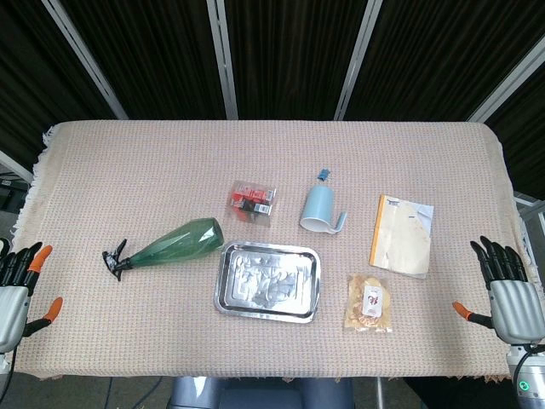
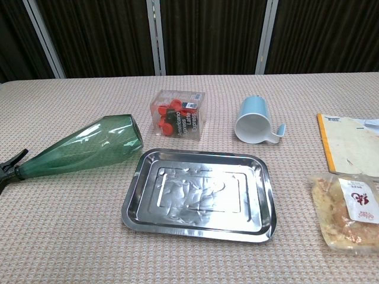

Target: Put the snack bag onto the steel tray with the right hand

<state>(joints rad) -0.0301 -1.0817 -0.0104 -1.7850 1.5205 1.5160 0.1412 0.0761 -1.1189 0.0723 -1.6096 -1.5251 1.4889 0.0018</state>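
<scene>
Steel tray (image 1: 268, 280) is seen lying flat and empty on the cloth-covered surface (image 1: 128, 170), well to the left of the right hand (image 1: 507, 294). Snack bag (image 1: 370, 303) is found flat on the surface between the tray and the right hand, just beside the tray and apart from the hand. Right hand is observed at the surface's right edge, fingers spread wide, nothing held. Left hand (image 1: 15, 285) is noted at the opposite edge, likewise spread and empty. Beyond the bag, a notebook (image 1: 402, 235), a tipped blue mug (image 1: 320, 210), a clear box (image 1: 252, 202) and a green bottle (image 1: 170, 244) on its side are recorded.
</scene>
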